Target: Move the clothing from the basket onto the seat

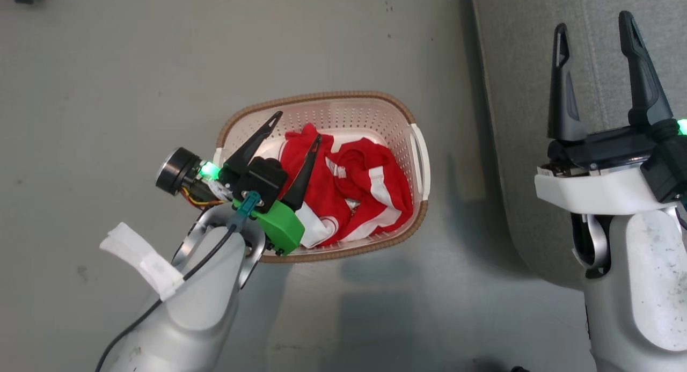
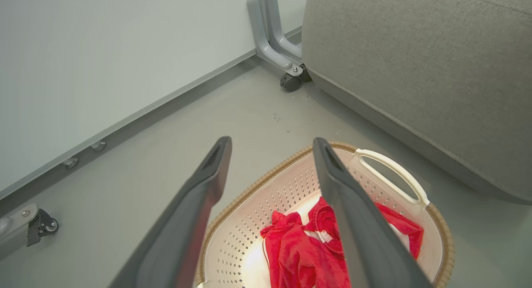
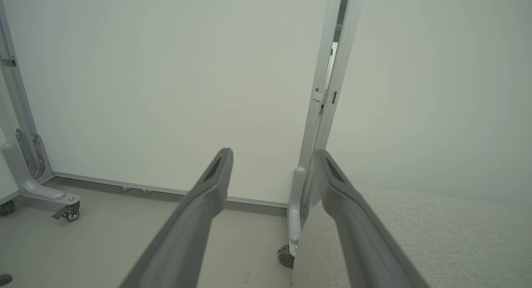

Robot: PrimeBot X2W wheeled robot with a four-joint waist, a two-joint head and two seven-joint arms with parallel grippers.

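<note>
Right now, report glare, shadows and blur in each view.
Head view: soft shadows on the floor by the basket, green glow at the left claw. Left wrist view: glare on the basket's bottom. Right wrist view: flat, even light; right claw soft up close.

Grey floor [image 1: 134, 66] carries basket [image 1: 354, 117] beside seat [image 1: 515, 66].

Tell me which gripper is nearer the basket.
Left. The left gripper hangs open above the basket, over the clothing; the right gripper is aside, open above the seat.

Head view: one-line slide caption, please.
Open left end effector poised over red clothing in the basket; open right end effector above the grey seat.
</note>
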